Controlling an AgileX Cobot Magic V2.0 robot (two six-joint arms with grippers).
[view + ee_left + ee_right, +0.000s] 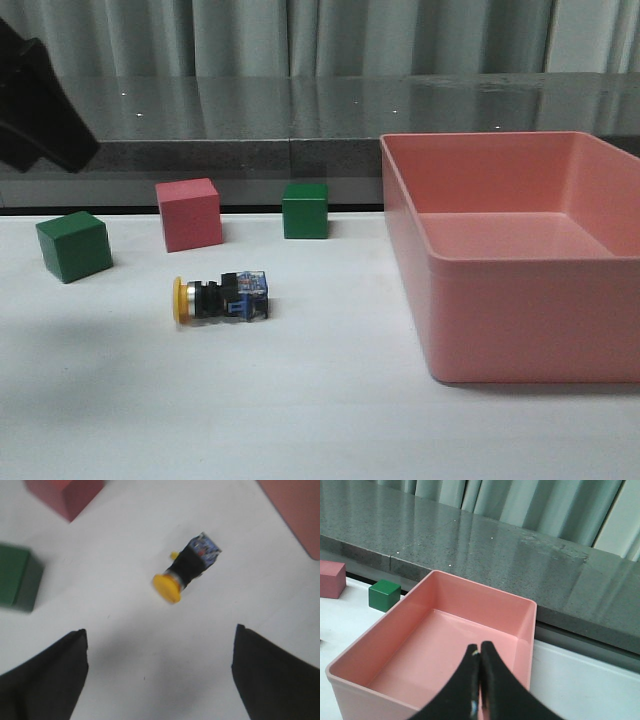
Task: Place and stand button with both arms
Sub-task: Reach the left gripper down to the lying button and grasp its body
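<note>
The button (222, 299) lies on its side on the white table, yellow cap pointing left, blue base to the right. It also shows in the left wrist view (186, 568), lying ahead of the fingers. My left gripper (160, 637) is open and empty above the table, short of the button; only part of that arm (35, 110) shows at the front view's upper left. My right gripper (480, 647) is shut and empty, hovering over the pink bin (380, 667); it is out of the front view.
A pink cube (188, 214), a green cube (73, 246) at the left and another green cube (305, 210) stand behind the button. The large pink bin (520, 330) fills the right side. A grey ledge runs along the back.
</note>
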